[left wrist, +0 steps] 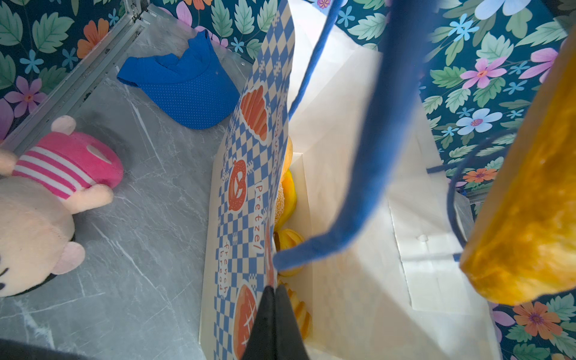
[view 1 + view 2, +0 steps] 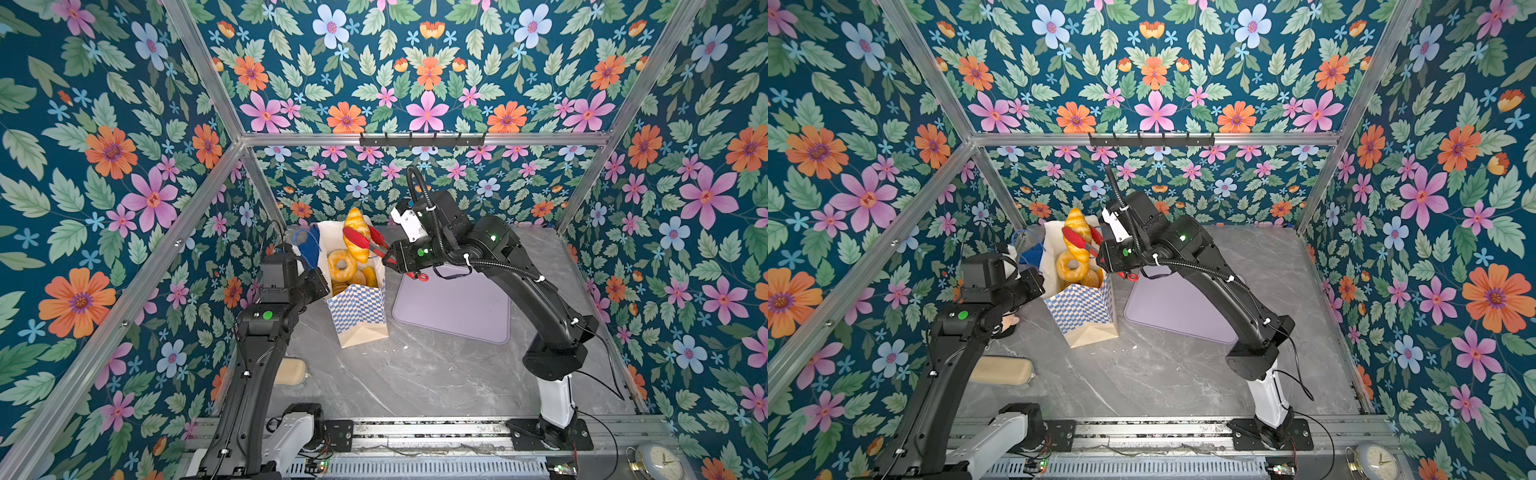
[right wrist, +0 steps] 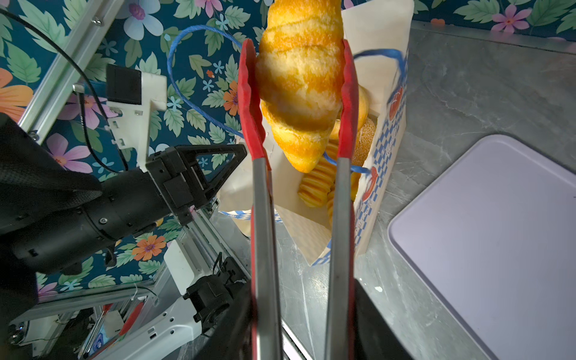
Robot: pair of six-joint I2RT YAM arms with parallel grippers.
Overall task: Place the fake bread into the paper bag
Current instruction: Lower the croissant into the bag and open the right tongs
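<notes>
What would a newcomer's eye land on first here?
A glossy golden toy croissant, pinched in red-tipped steel tongs held by the right tool, hangs over the open blue-and-white checkered paper bag, left of centre. The left tool pinches the bag's rim; floral walls surround it.

Bright, even overhead light; soft shadows on the grey marble-patterned tabletop (image 2: 415,374). Left wrist view: the thick blue cord handle (image 1: 374,156) of the checkered paper bag (image 1: 249,218) and the glossy golden croissant (image 1: 530,202), close to the lens, are blurred. Right wrist view: sharp; the croissant's (image 3: 299,124) lower tip is brightly lit.
</notes>
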